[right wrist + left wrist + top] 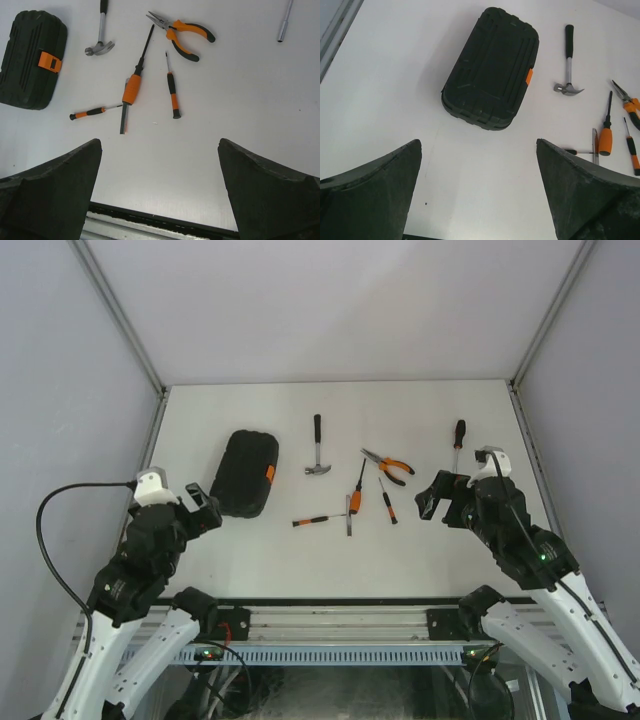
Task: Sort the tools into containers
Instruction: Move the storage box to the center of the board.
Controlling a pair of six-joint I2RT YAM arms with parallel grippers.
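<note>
— On the desk (280, 560), where is the case (245, 473)?
— Left of centre, shut, orange latch on its right edge. The left tool (205, 508) hovers at its near-left corner, jaws spread wide, holding nothing.
— The rest?
— All loose, right of the case. The hammer (317, 450) is nearest it, head toward the arms. Pliers (390, 465) lie further right. Three slim screwdrivers (356, 495) lie nearer the arms than those. The long driver (458, 440) is at far right, apart.
— Right tool (432, 498)?
— Spread wide, empty, right of the slim screwdrivers, near the long driver's tip.
</note>
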